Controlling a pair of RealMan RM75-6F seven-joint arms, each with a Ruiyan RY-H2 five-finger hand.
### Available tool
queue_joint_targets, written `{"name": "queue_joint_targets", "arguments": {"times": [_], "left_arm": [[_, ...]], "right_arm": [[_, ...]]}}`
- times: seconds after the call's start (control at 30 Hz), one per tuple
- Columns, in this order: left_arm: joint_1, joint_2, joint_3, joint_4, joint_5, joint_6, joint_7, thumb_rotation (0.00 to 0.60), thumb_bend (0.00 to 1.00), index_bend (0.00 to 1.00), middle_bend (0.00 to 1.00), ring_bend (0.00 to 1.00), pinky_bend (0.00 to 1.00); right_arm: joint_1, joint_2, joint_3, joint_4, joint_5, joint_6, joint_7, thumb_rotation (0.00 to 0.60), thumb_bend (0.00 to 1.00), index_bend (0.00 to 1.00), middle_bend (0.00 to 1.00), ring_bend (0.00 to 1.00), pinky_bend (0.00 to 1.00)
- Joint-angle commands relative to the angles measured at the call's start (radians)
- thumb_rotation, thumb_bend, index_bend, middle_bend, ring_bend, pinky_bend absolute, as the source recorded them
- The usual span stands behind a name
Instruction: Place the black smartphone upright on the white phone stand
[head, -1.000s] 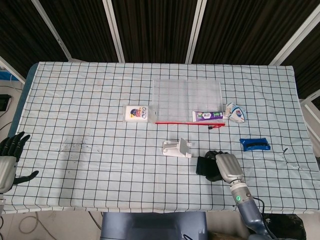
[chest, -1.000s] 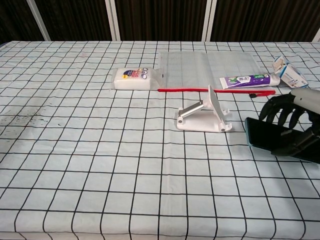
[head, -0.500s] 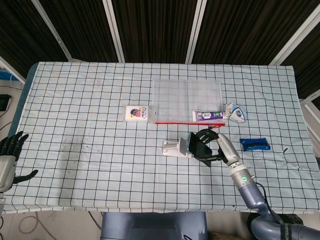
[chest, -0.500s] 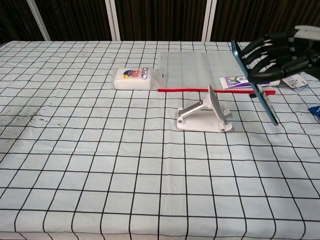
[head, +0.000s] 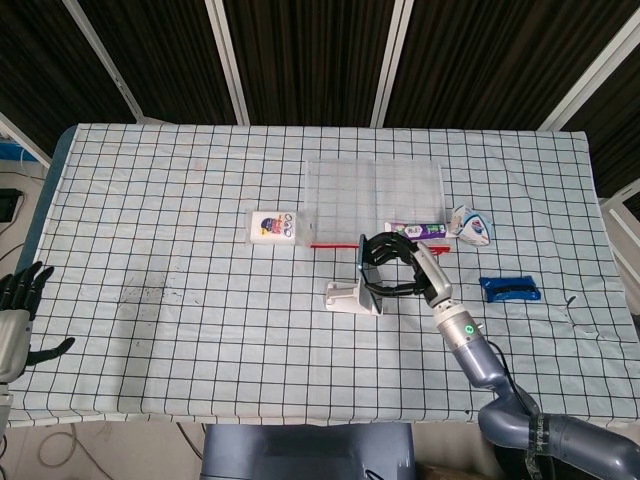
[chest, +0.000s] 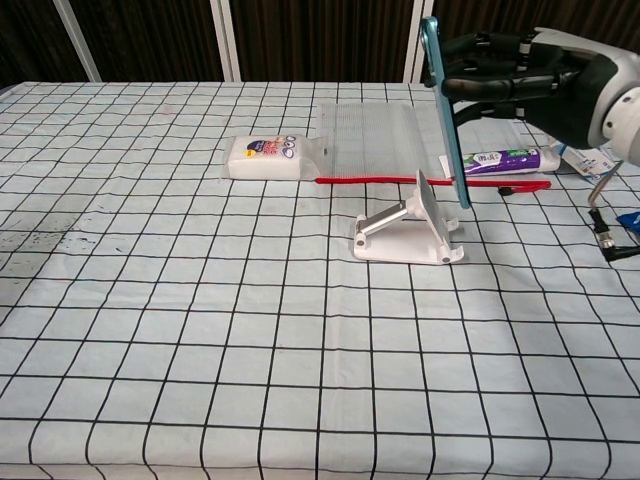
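The right hand has swung the black smartphone upright, fingers wrapped round it, now hovering just over the white phone stand; lowering looks next.

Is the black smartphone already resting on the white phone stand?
No, the right hand holds the smartphone in the air above the stand.

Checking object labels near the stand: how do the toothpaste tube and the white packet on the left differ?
The toothpaste tube is long and slim with a purple-and-green print; the white packet is a squat rectangle with a small colourful label. The tube lies on the clear zip bag; the packet lies on the checked cloth beside it. Both lie flat, untouched.
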Motion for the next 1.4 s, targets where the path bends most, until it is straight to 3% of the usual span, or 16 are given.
{"name": "queue_joint_targets", "arguments": {"times": [0.03, 0.33, 0.73, 1.4], "left_arm": [[0.0, 0.001, -0.001, -0.002, -0.004, -0.003, -0.003, 0.6, 0.0, 0.0, 0.0, 0.0, 0.0], [-0.002, 0.006, 0.0, -0.005, -0.003, -0.01, -0.016, 0.6, 0.0, 0.0, 0.0, 0.0, 0.0], [-0.002, 0.01, 0.0, -0.008, -0.002, -0.014, -0.032, 0.6, 0.0, 0.0, 0.0, 0.0, 0.0], [-0.002, 0.013, 0.001, -0.009, -0.001, -0.018, -0.047, 0.6, 0.0, 0.0, 0.0, 0.0, 0.0]], "right_arm": [[0.026, -0.044, 0.007, 0.047, -0.001, 0.014, 0.014, 0.6, 0.32, 0.56, 0.52, 0.47, 0.47], [0.032, -0.12, 0.003, 0.129, 0.004, 0.088, 0.005, 0.6, 0.32, 0.56, 0.52, 0.47, 0.47], [-0.001, -0.218, -0.042, 0.194, -0.016, 0.202, -0.019, 0.6, 0.32, 0.56, 0.52, 0.47, 0.47], [-0.007, -0.33, -0.067, 0.316, -0.011, 0.235, -0.02, 0.6, 0.32, 0.56, 0.52, 0.47, 0.47]]}}
